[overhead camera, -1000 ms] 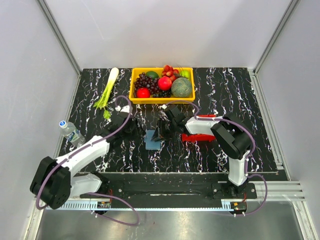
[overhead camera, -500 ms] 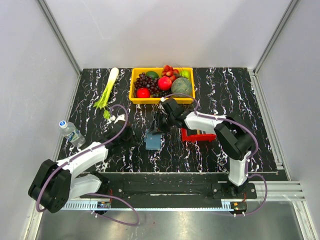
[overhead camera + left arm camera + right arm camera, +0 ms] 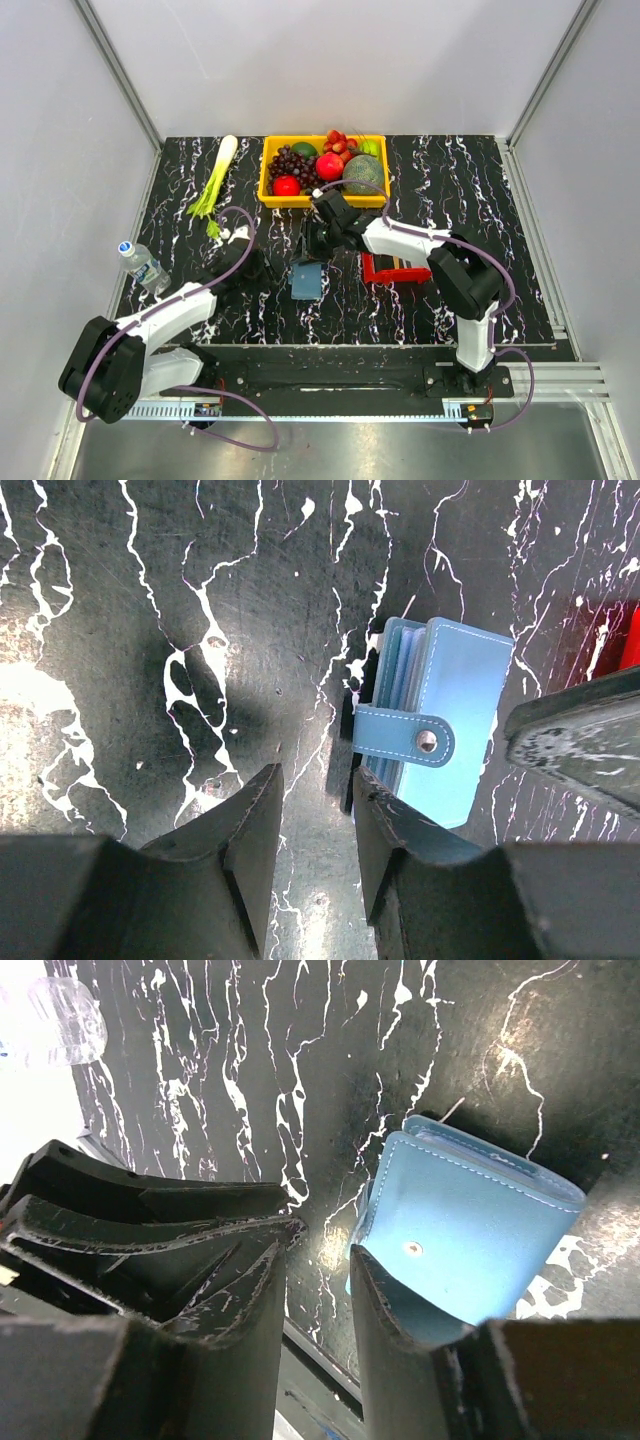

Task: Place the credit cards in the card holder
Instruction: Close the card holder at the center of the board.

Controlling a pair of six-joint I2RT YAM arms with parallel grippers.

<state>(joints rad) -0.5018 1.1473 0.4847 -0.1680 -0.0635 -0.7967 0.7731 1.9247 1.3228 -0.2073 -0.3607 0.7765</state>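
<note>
Both claws are empty with jaws parted: left gripper [image 3: 315,780] and right gripper [image 3: 318,1250] flank the blue card holder [image 3: 450,730], which lies flat on the table [image 3: 150,580], strap apparently snapped. We can't make out any cards; probably in the red tray [image 3: 390,277]. We judge we're at opening: pin the holder, lift the strap.

We look down on a black table top [image 3: 450,190] veined with white, glare catching it in patches. Plain pale grey walls [image 3: 350,60] enclose it, aluminium rails [image 3: 120,75] lining the corners.
</note>
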